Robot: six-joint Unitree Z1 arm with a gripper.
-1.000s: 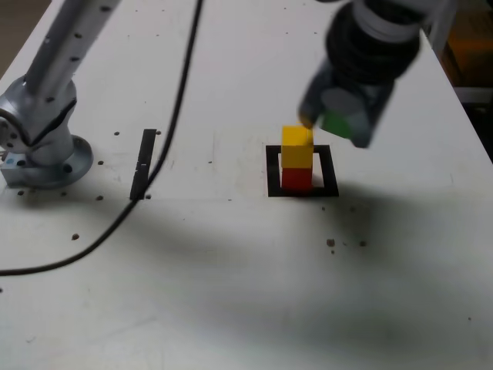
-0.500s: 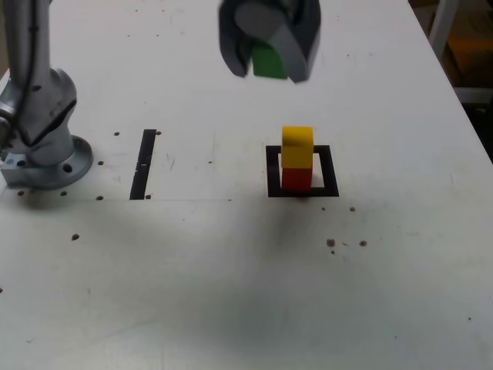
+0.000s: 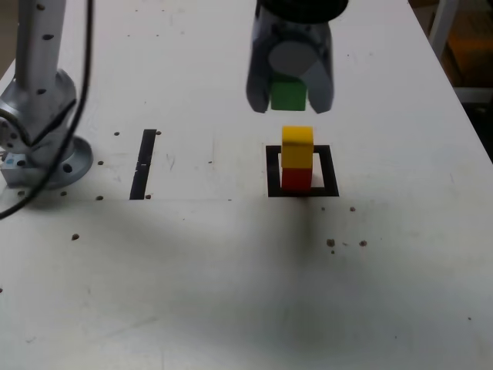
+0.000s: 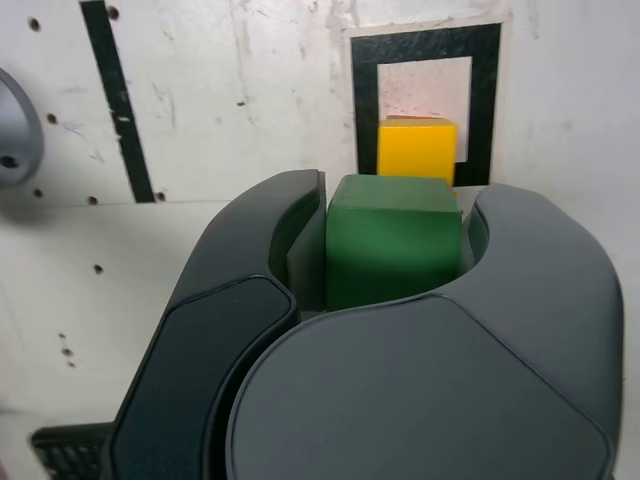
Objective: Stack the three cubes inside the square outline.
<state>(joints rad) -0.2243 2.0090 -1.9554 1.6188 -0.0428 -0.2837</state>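
With yellow cube (image 3: 297,146) stacked on red cube (image 3: 297,179) inside the square outline (image 3: 331,171), I hold green cube (image 3: 289,95) clenched in my gripper (image 3: 290,94) above them; only placing it remains.

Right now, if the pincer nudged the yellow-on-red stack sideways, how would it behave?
The yellow cube only rests on the red cube, so it would probably slide off or topple. Both look rigid with flat faces, so rolling seems unlikely. They look light.

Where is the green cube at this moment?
In the exterior view, the green cube is held in the gripper, in the air just above the yellow cube, which sits on the red cube.
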